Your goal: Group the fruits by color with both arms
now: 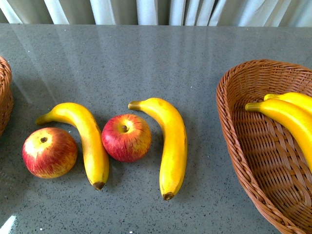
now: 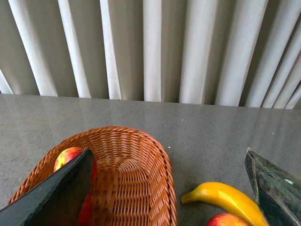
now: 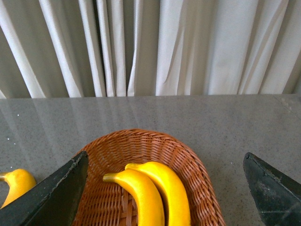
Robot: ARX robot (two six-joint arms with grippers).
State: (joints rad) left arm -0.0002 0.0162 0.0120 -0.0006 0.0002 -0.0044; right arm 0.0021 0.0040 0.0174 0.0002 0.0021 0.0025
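Note:
Two red apples [image 1: 49, 152] [image 1: 126, 137] lie on the grey table, each beside a yellow banana [image 1: 85, 136] [image 1: 168, 144]. Two more bananas [image 1: 287, 119] [image 1: 297, 100] rest in the wicker basket [image 1: 243, 161] on the right. Neither arm shows in the front view. My left gripper [image 2: 168, 151] hangs open over the rim of the left basket [image 2: 155, 188], which holds an apple [image 2: 68, 155] partly hidden by a finger [image 2: 56, 197]. My right gripper [image 3: 164, 156] is open above the right basket [image 3: 193, 160] and its two bananas [image 3: 141, 197] [image 3: 171, 188].
White curtains [image 1: 146, 10] hang behind the table's far edge. Only a sliver of the left basket [image 1: 5, 92] shows in the front view. The left wrist view also catches a table banana [image 2: 225, 200] and an apple [image 2: 225, 220] beside the basket.

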